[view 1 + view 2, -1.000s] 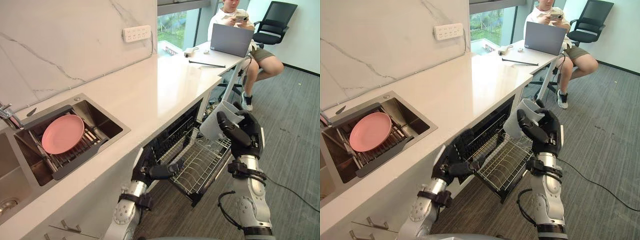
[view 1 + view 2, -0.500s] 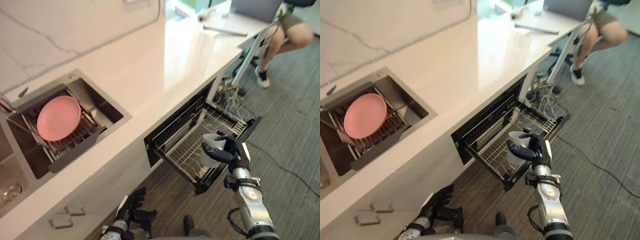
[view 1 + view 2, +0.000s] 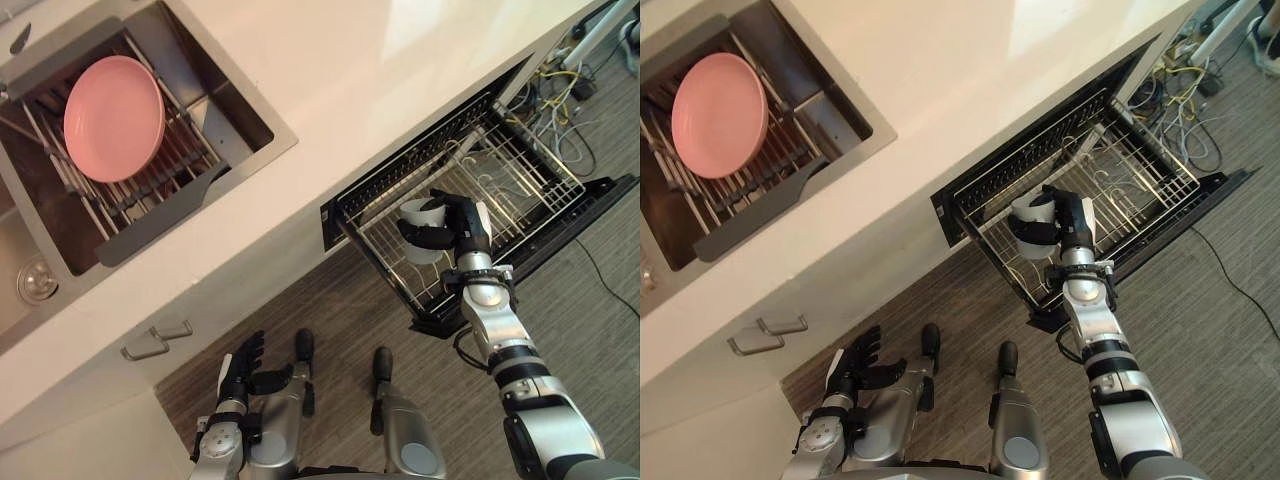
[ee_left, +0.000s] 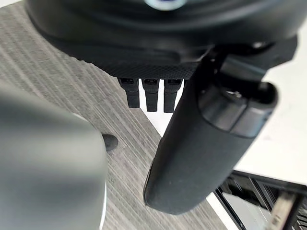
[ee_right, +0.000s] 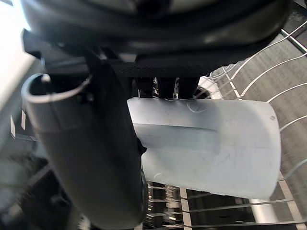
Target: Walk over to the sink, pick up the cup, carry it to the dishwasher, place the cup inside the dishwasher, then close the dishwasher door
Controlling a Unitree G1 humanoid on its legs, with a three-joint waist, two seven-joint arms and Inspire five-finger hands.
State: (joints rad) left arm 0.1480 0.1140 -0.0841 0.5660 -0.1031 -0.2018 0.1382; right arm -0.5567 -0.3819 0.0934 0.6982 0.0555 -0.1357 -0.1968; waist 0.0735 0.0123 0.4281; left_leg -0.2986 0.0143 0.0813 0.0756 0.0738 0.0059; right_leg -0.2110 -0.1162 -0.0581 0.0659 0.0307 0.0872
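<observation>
A pale white cup (image 3: 421, 226) is gripped in my right hand (image 3: 466, 226), thumb and fingers curled round its wall. The cup hangs upright just over the front part of the pulled-out wire rack (image 3: 510, 175) of the open dishwasher (image 3: 970, 195). In the right wrist view the cup (image 5: 206, 146) fills the space past my fingers, with rack wires behind it. My left hand (image 3: 243, 365) hangs low beside the cabinet front, fingers straight and relaxed, holding nothing.
The dishwasher door (image 3: 590, 205) lies folded down past the rack. A steel sink (image 3: 240, 120) in the white counter (image 3: 330, 60) holds a pink plate (image 3: 112, 116) on a drain rack. A drawer handle (image 3: 157, 343) sits under the counter. Loose cables (image 3: 560, 85) lie on the grey floor.
The camera has tilted down, shifting the whole scene. My right hand has carried the cup forward and lower, over the rack. My left hand has moved down low by the cabinet.
</observation>
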